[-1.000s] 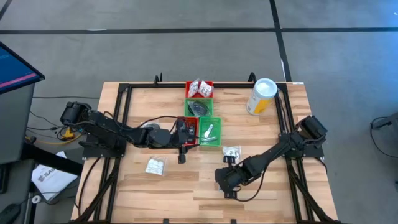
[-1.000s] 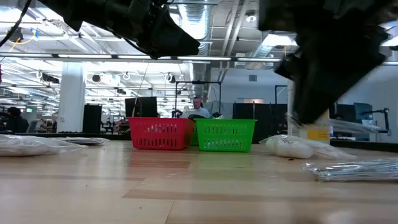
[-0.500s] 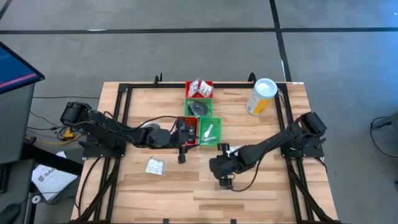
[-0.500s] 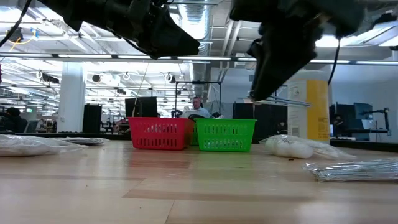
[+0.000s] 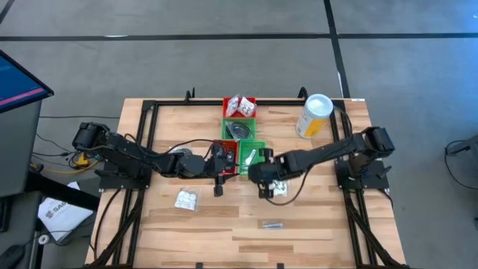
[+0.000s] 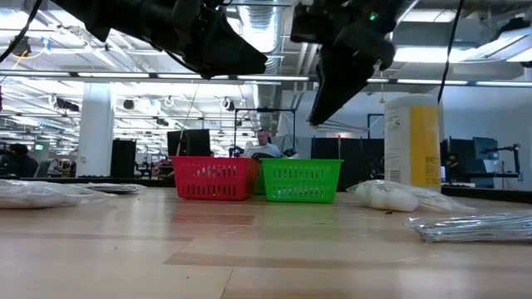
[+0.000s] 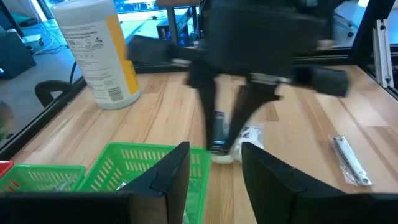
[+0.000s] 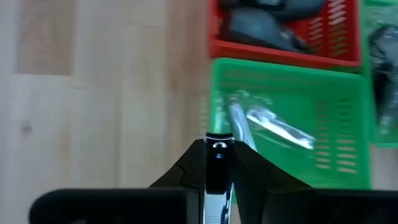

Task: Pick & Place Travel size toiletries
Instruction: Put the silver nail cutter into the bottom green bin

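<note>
Beside green tray (image 5: 254,169) | right gripper (image 5: 261,173) arriving from near side, clamping silvery tube (image 8: 217,163) | drop-off approaching | left gripper (image 5: 219,179) waiting open.

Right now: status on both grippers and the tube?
Right gripper shut on silvery tube, beside green tray. Left gripper open, waiting over red tray. Sachet under right arm; path looks clear.

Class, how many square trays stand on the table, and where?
4, none seemingly hidden: far red tray at the back edge, middle green tray just before it, then near red tray and near green tray side by side.
</note>
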`<state>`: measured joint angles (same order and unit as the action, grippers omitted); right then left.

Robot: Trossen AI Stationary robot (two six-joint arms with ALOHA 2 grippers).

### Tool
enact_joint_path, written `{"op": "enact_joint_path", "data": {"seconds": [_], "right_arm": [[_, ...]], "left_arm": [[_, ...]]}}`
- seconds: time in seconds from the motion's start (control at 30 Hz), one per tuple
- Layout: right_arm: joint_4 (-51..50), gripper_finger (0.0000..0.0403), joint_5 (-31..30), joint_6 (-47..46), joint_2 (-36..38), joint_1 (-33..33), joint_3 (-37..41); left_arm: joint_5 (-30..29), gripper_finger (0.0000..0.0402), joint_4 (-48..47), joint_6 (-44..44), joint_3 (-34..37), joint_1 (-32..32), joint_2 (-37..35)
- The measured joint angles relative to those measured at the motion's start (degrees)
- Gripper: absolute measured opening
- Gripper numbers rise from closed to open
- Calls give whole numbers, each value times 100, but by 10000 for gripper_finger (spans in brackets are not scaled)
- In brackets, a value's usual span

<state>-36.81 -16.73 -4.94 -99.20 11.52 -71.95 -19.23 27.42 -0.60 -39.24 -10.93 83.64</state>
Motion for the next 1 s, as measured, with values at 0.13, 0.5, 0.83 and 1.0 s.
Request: {"op": "enact_joint_path", "data": {"seconds": [0.13, 0.5, 0.83, 1.0], "right_arm": [[58, 42, 56, 231, 0, -319, 1], [591, 42, 559, 763, 2, -1055, 1], [964, 45, 1072, 857, -44, -1460, 5], [989, 71, 1075, 818, -44, -1525, 5]], "left_arm": [[0, 136, -2, 0, 0, 1, 0], [1, 136, -26, -2, 0, 1, 0], [1, 136, -58, -4, 0, 1, 0], [-2, 136, -221, -79, 1, 1, 0]]}}
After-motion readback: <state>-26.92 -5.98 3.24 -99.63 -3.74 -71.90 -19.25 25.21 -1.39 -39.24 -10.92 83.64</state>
